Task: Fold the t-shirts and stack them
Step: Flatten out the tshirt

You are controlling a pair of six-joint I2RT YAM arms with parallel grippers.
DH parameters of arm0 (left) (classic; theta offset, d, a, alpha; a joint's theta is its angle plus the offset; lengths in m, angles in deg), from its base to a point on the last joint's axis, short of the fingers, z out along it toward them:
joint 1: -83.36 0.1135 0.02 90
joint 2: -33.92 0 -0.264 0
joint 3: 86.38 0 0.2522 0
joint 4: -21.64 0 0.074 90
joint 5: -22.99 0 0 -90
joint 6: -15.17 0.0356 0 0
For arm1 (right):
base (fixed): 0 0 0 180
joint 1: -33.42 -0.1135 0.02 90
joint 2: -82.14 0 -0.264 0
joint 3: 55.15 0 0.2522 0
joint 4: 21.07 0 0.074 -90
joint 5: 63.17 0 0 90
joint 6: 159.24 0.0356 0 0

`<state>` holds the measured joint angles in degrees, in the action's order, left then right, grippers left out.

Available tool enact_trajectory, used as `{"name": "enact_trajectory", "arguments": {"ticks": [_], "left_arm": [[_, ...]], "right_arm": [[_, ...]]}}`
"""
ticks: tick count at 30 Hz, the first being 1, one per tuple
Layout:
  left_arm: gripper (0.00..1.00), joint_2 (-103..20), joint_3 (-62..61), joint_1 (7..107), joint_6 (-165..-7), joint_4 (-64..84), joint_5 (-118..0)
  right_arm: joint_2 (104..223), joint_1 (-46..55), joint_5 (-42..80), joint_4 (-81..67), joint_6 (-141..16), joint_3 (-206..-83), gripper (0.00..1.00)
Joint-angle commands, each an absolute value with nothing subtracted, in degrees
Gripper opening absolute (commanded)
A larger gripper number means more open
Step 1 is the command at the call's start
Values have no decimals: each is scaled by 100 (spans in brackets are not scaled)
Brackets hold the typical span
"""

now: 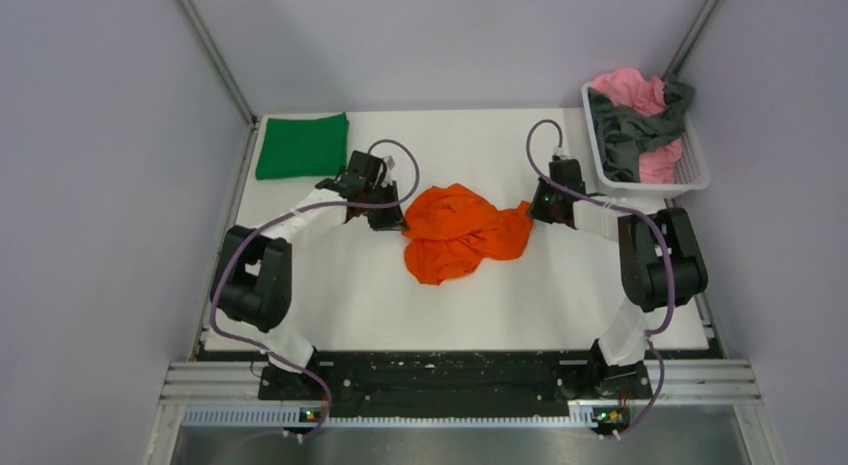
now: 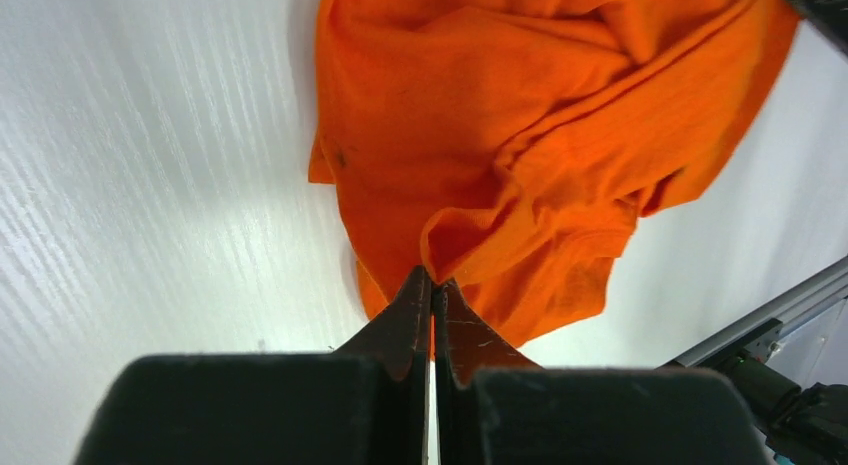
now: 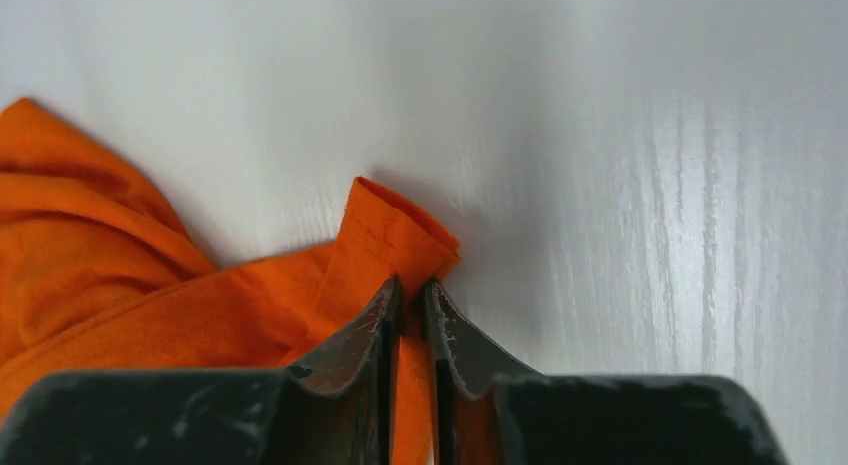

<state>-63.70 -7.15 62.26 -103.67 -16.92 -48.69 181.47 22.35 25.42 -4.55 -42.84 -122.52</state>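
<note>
A bright orange t-shirt [image 1: 458, 230] lies crumpled in the middle of the white table. My left gripper [image 1: 392, 221] is at its left edge, jaws shut on a fold of the orange cloth [image 2: 470, 255]. My right gripper [image 1: 535, 211] is at its right edge, jaws shut on a hemmed edge of the orange t-shirt [image 3: 395, 235]. A green t-shirt [image 1: 302, 145] lies folded flat at the far left corner. A pink t-shirt [image 1: 630, 93] and a dark grey t-shirt [image 1: 625, 135] lie bunched in the basket at the far right.
A white plastic basket [image 1: 694, 170] stands at the table's far right corner. Grey walls close in the left, back and right sides. A metal rail [image 1: 460, 380] runs along the near edge by the arm bases.
</note>
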Motion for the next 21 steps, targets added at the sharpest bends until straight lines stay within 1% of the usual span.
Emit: {"name": "enact_trajectory", "arguments": {"ticks": [1,4,7,11,13,14,16,21], "left_arm": [[0,-5705,-652,6251,-10446,-1376,-5074],[0,-5496,-490,6304,-10552,-1029,-5180],[0,-5318,-208,6396,-10637,-818,-5347],[0,-4860,183,6694,-10628,-798,-5808],[0,-4465,259,6819,-10572,-541,-6214],[0,-4255,261,6837,-10530,-260,-6421],[0,-3899,367,6833,-10349,57,-6476],[0,-3363,1227,6833,-9938,178,-6584]], "right_arm": [[18418,2046,2498,-680,-4211,-12367,0],[18027,2016,2528,-989,-4378,-12383,0],[17400,2020,2817,-975,-4609,-12548,0],[16434,2015,3183,-953,-5062,-12941,0],[15998,2015,3265,-897,-5257,-13258,0],[15813,2018,3271,-890,-5327,-13390,0],[15432,2016,3238,-931,-5432,-13641,0],[14671,2019,2755,-1198,-5591,-14325,0]]}}
